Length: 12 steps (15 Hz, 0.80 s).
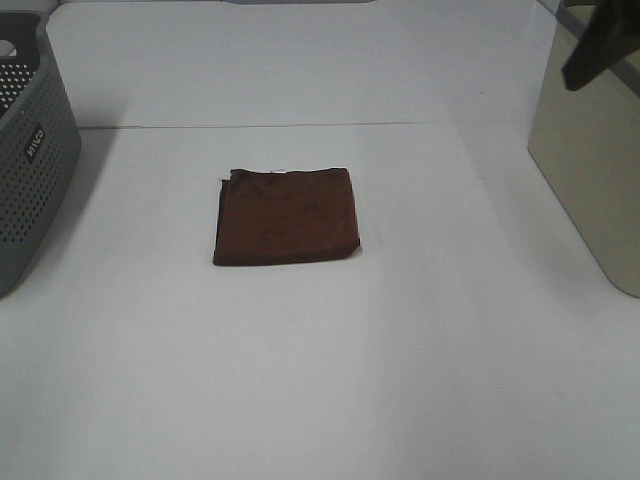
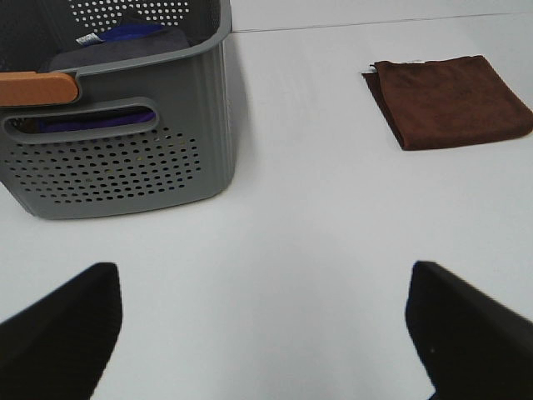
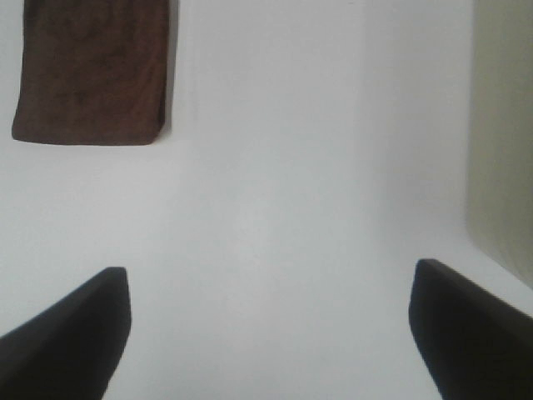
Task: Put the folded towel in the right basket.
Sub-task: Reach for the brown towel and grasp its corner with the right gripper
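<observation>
The folded brown towel (image 1: pixel 287 215) lies flat in the middle of the white table. It also shows in the left wrist view (image 2: pixel 454 100) and in the right wrist view (image 3: pixel 92 71). The right basket (image 1: pixel 590 170) is beige and stands at the table's right edge; its wall shows in the right wrist view (image 3: pixel 504 125). My left gripper (image 2: pixel 260 275) is open and empty above bare table, well short of the towel. My right gripper (image 3: pixel 268 271) is open and empty between the towel and the beige basket. A dark part of the right arm (image 1: pixel 600 45) shows above that basket.
A grey perforated basket (image 1: pixel 30 150) stands at the table's left edge. In the left wrist view (image 2: pixel 125 150) it holds purple and grey cloths (image 2: pixel 117 42) and has an orange piece (image 2: pixel 37 87) at its rim. The white table (image 1: pixel 320 380) surrounds the towel.
</observation>
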Tool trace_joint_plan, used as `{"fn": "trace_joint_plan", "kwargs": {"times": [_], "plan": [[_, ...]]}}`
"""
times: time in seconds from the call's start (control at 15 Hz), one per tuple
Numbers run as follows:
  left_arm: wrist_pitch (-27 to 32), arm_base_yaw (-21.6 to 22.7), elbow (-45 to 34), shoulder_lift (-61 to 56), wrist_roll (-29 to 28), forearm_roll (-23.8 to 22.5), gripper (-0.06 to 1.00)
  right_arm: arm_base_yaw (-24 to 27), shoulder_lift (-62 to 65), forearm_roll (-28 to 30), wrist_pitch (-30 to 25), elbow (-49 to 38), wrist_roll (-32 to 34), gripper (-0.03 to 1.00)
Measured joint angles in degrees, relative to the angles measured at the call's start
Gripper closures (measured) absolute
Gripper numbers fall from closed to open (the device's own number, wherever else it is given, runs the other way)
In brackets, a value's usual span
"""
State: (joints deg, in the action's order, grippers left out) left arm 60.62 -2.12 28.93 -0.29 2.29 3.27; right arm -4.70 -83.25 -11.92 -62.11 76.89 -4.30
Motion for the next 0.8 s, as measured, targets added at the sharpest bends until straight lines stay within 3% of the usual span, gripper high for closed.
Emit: {"fn": "trace_joint_plan", "kwargs": {"times": [0.2,0.27,0.67,0.8], "plan": [[0.00,0.00,0.00,0.00,0.00,0.00,0.07,-9.91,-14.27,-1.55,2.12,7.79,0.00,0.12],[0.00,0.00,0.00,0.00,0.00,0.00,0.07,-10.83,-17.88,-3.27,2.23,9.63,0.00,0.14],[0.00,0.00,0.00,0.00,0.00,0.00,0.07,-10.71,-36.78,-10.94,0.86,20.97,-3.67,0.19],[0.00,0.00,0.00,0.00,0.00,0.00,0.07,-9.97,-42.00,-16.44,0.63,23.43,-6.02,0.19]]}}
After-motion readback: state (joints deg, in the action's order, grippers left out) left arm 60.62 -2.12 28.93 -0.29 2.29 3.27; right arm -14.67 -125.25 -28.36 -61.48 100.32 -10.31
